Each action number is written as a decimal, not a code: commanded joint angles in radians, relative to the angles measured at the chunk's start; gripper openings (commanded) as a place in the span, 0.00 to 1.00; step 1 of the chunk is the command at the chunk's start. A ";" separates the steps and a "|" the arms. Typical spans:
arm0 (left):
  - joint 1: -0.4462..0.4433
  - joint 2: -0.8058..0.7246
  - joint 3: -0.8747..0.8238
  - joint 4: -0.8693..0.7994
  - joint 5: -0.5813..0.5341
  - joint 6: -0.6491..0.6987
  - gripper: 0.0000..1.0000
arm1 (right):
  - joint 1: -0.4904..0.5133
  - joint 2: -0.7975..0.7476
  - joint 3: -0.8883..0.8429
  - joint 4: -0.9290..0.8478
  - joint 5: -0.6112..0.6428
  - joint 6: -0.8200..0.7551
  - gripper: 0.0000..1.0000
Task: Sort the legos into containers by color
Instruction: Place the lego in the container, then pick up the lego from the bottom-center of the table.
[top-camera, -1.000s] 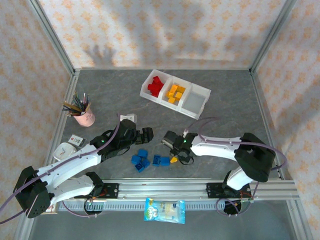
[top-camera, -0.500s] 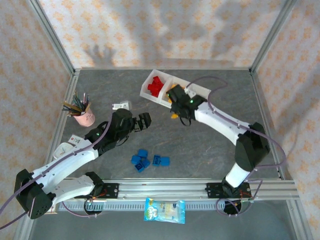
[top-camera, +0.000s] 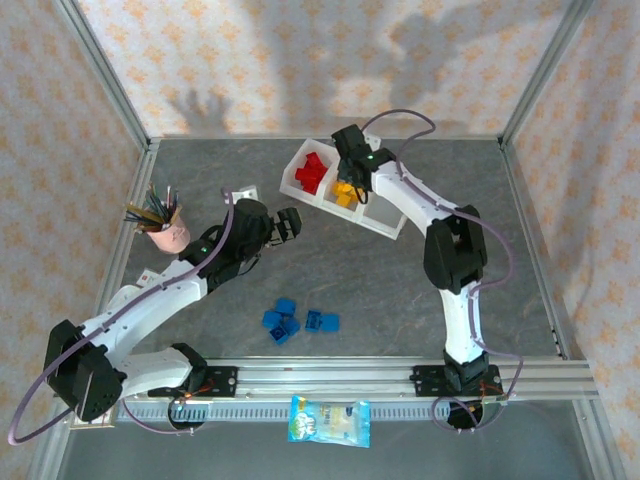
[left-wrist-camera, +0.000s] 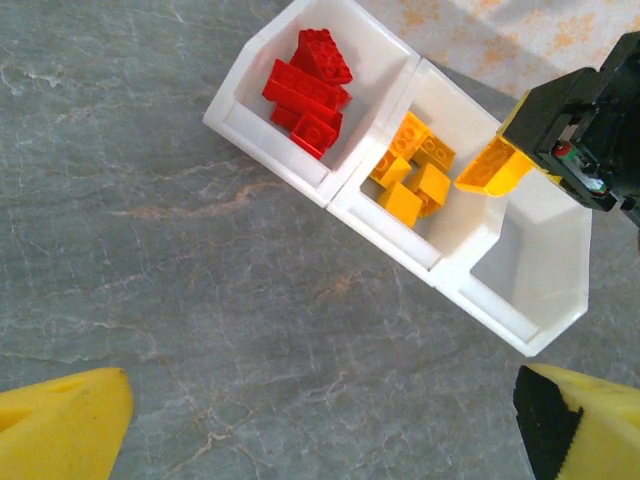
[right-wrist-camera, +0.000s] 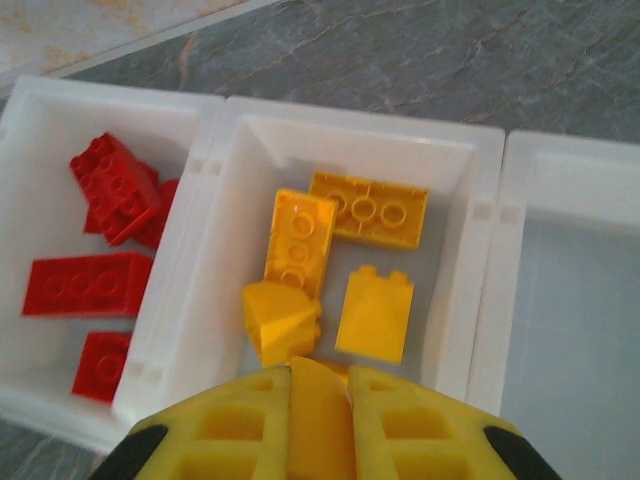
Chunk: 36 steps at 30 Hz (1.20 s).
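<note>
step: yellow to its bin | right hand (right-wrist-camera: 320, 385) clamped on yellow brick (left-wrist-camera: 490, 168), above tray's (left-wrist-camera: 335, 192) middle compartment holding other yellows (right-wrist-camera: 365, 210) | left hand (top-camera: 287, 223) spread, holding nothing, nearside of tray | next: release; then blue bricks (top-camera: 295, 322), on desk (top-camera: 380, 290) well nearside of tray

The white tray (left-wrist-camera: 331, 192) is sitting near the tabletop's (left-wrist-camera: 150, 260) far edge, carrying red legos (left-wrist-camera: 308, 85) in one end compartment and yellow-orange legos (left-wrist-camera: 412, 175) in the middle one. The right gripper (left-wrist-camera: 515, 150) is pinching a yellow-orange brick (left-wrist-camera: 488, 168), apparently above the middle compartment. The left gripper (left-wrist-camera: 320, 425) is holding its fingers (left-wrist-camera: 62, 424) wide apart.
</note>
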 joint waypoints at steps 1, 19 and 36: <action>0.020 0.019 0.023 0.051 -0.032 0.037 0.99 | -0.048 0.060 0.086 0.011 0.038 -0.046 0.10; 0.034 0.081 0.051 0.093 0.042 0.031 0.99 | -0.063 0.062 0.145 0.028 -0.074 -0.144 0.53; 0.034 -0.174 -0.173 -0.087 0.130 -0.019 0.99 | 0.234 -0.484 -0.632 0.037 -0.201 -0.132 0.71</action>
